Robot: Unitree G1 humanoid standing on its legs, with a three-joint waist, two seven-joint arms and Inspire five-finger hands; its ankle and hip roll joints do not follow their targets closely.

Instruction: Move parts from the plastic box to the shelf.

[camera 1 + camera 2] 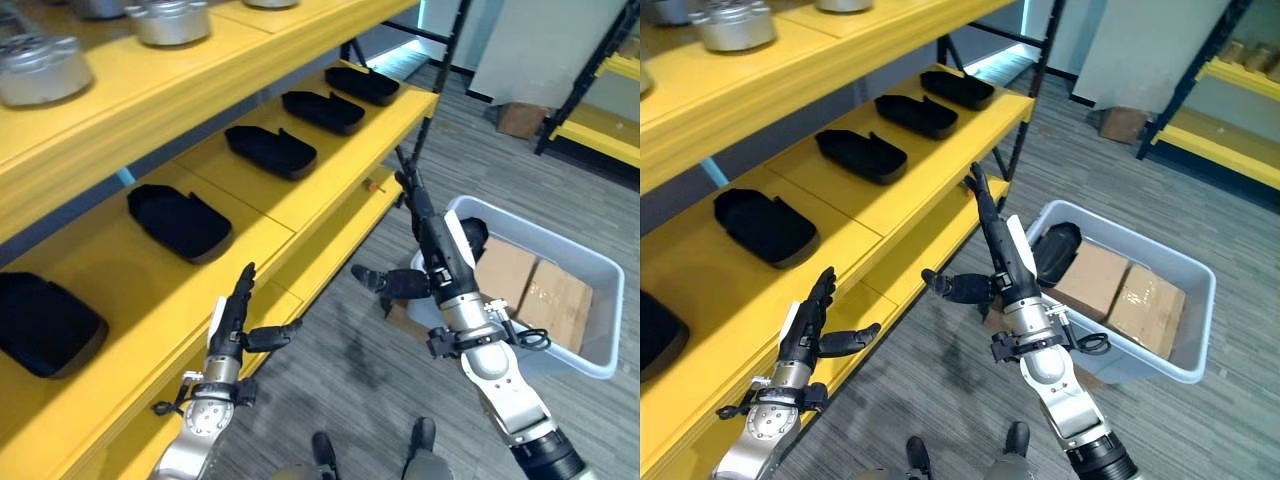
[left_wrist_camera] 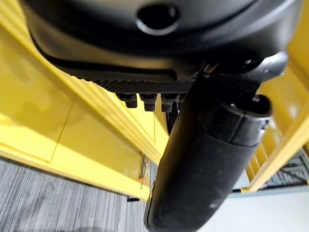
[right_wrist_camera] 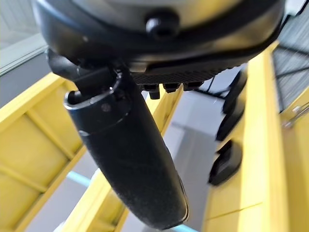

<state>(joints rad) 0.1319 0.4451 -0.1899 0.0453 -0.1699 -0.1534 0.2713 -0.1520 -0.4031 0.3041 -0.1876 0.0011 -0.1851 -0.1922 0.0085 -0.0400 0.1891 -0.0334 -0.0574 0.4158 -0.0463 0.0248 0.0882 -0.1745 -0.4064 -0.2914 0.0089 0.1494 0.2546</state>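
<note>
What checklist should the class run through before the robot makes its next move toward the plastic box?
1. Left robot hand free: ok, fingers straight, holding nothing.
2. Right robot hand free: ok, open, raised between shelf and box.
3. Part left in plastic box: ok, one black part at its shelf-side end.
4. Part's grip side clear: cannot tell, the hand partly hides it.
5. Room on yellow shelf: ok, bare gaps between placed parts.

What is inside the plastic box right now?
The plastic box holds one black part at its shelf-side end and two cardboard boxes beside it. The right hand covers part of that end; what lies under the cardboard is hidden.
</note>
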